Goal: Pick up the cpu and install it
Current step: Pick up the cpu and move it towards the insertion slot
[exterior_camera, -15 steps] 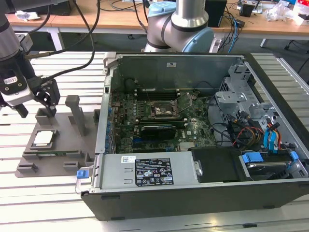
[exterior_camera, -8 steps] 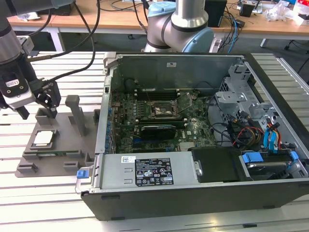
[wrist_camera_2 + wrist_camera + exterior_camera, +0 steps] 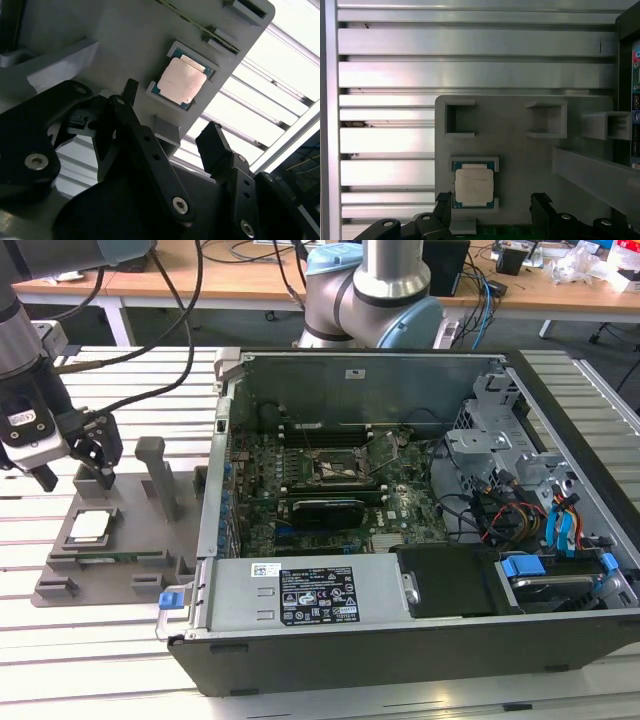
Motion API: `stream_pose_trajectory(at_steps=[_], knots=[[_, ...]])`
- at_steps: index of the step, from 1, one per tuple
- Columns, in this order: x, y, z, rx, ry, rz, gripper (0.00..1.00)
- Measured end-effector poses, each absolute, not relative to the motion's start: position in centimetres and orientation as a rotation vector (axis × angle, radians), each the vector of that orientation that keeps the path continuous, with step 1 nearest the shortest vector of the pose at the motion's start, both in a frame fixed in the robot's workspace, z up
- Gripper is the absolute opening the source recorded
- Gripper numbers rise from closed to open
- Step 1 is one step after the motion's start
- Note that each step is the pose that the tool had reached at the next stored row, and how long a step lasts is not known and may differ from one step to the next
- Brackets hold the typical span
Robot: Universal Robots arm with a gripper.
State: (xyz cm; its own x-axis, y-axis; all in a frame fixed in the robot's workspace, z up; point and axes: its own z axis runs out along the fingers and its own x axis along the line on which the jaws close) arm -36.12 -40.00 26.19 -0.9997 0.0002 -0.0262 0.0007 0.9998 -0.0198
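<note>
The cpu (image 3: 90, 525) is a small silver-topped square chip lying flat in a recess of the grey fixture plate (image 3: 130, 570), at the exterior view's left. My gripper (image 3: 75, 477) hangs just above the fixture, a little behind the chip, open and holding nothing. In the second wrist view the cpu (image 3: 182, 80) lies beyond the black fingertips (image 3: 131, 86) of the gripper (image 3: 171, 106). In the first wrist view the cpu (image 3: 474, 184) sits between and slightly ahead of the two fingers of the gripper (image 3: 492, 200). The motherboard socket (image 3: 345, 468) inside the case has its metal lid (image 3: 387, 447) raised.
The open computer case (image 3: 400, 640) lies on the slatted metal table (image 3: 110, 660), right of the fixture. Grey upright posts (image 3: 160, 475) rise from the fixture between the chip and the case wall. Cables and drive bays (image 3: 540, 510) fill the case's right side.
</note>
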Motion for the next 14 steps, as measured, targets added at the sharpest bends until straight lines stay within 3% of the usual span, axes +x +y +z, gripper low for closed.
stream_pose_trajectory(at_steps=[14], knots=[[-36.1, -40.0, 24.5, 0.001, 3.115, -0.032, 0.74]])
